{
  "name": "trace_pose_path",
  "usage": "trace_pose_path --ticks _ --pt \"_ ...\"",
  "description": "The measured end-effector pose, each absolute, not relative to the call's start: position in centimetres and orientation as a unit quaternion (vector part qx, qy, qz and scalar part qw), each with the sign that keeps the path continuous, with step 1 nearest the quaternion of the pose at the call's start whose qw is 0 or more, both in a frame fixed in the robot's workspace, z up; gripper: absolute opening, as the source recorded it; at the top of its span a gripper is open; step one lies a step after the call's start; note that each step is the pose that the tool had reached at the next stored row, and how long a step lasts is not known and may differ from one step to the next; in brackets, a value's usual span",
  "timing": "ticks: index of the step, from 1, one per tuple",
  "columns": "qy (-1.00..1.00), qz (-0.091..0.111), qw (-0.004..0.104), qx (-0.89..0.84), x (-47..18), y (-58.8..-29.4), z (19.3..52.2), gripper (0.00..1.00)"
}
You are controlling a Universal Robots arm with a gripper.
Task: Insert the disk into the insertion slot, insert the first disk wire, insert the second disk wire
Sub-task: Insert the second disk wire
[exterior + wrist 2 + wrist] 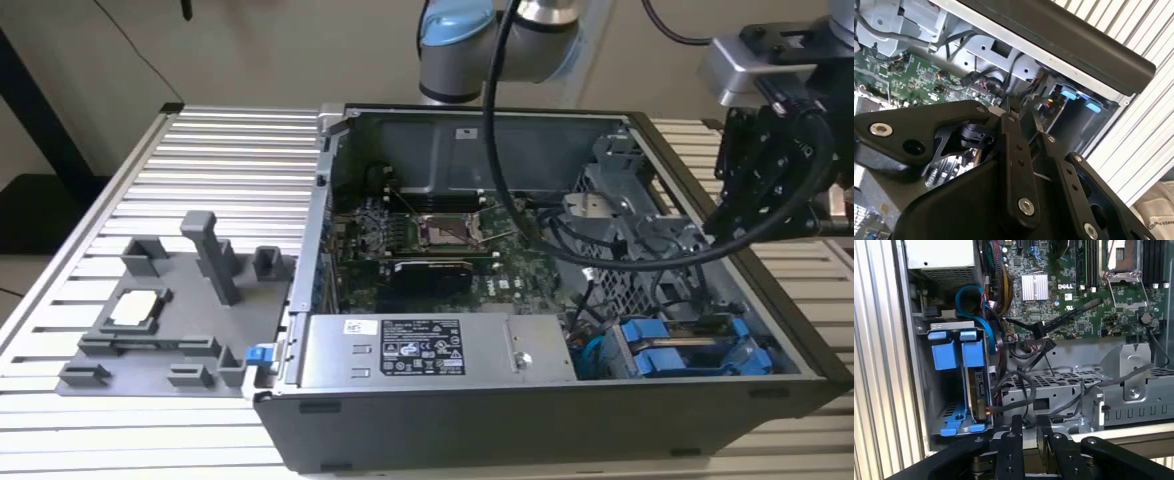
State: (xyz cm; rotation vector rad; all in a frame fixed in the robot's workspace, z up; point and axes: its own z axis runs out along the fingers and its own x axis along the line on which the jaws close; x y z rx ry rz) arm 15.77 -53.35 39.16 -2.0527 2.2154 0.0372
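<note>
The gripper [1030, 426] hangs above the open computer case [534, 420], at the drive cage end (part open). The disk [976, 390], in its blue frame, sits inside the insertion slot [929, 390]. A blue cable [966, 292] loops just beside it.

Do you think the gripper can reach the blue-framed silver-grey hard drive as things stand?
Probably yes: the grey case is open, the hard drive faces the gripper unblocked, though black cables crowd it.
</note>
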Motion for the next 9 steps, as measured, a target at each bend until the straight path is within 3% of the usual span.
trace_pose_path --ticks 9 --pt "0.732 0.012 0.061 -0.678 14.95 -52.46 39.15 0.27"
